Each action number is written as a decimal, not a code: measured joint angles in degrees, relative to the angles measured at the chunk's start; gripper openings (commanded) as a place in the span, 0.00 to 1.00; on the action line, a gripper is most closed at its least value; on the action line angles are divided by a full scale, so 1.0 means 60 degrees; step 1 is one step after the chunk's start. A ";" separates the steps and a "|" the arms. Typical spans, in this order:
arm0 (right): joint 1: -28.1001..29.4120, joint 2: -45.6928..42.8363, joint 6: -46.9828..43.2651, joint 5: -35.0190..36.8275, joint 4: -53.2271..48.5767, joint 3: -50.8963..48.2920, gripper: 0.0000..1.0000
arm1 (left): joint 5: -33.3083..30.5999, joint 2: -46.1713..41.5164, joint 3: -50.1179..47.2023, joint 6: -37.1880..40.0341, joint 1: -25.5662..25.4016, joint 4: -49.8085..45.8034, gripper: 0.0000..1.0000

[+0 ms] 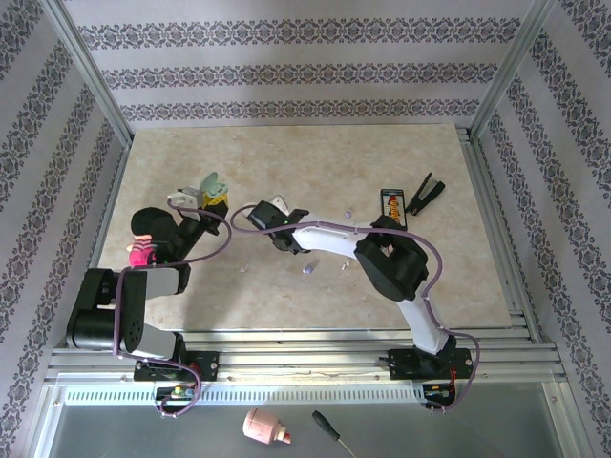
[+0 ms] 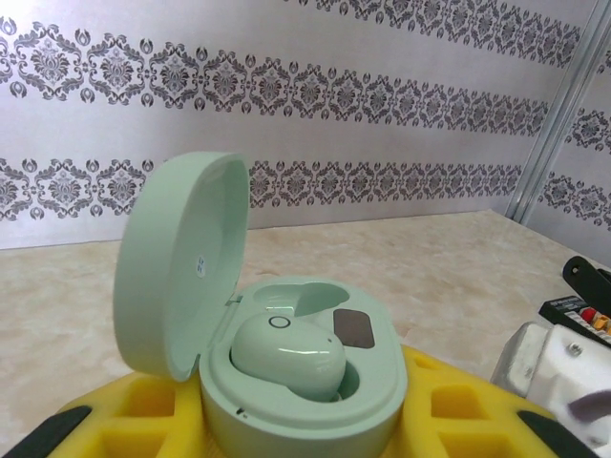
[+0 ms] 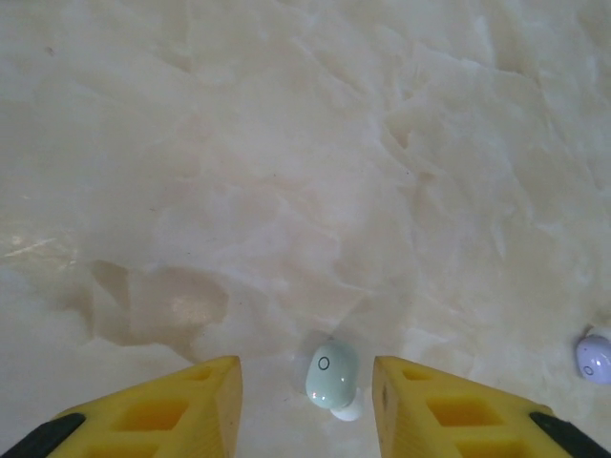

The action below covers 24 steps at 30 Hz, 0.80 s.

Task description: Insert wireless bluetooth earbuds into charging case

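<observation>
Left jaws were clamped on one pale green charging case (image 2: pixel 315 391), its rounded body wedged between my two yellow pads (image 2: pixel 143 410). Its lid (image 2: pixel 177 262) stood open, tipped up on the left of my left wrist view. I counted two wells inside: one pale green earbud (image 2: pixel 286 358) sat in the nearer well, and the farther well (image 2: pixel 286 298) lay bare, with one dark rectangular patch (image 2: pixel 353 327) beside it.

My right jaws stood apart, pointing down at the worktop (image 3: pixel 286 143). Between their two yellow fingers (image 3: pixel 181 410), touching neither, lay one loose pale green earbud (image 3: pixel 331 374) with its whitish tip toward the bottom of that view. One lilac earbud (image 3: pixel 594 356) rested at the right edge of the view, apart from the right finger.

From overhead I counted two small lilac bits on the worktop, one (image 1: pixel 308 269) near my right arm (image 1: pixel 334 239) and one (image 1: pixel 349 216) beyond it, both too small to tell more. One black clip (image 1: pixel 425 196) lay at the far right, just beside one small card-like pack (image 1: pixel 392 206). Below the worktop's near edge lay one pink thing (image 1: pixel 265 427) and one black-handled screwdriver (image 1: pixel 329 431)
</observation>
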 measured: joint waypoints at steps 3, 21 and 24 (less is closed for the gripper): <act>0.0036 0.0335 -0.0073 0.0379 -0.0328 0.0273 0.37 | 0.0004 -0.0044 0.0004 0.0007 0.0000 -0.0186 0.20; 0.0055 0.1049 -0.0186 0.0863 -0.1497 0.1086 0.30 | 0.0058 -0.0044 0.0004 0.0007 0.0000 -0.0295 0.20; 0.0055 0.1140 -0.0175 0.0903 -0.1665 0.1206 0.29 | 0.0084 -0.0044 0.0000 0.0007 0.0000 -0.0295 0.20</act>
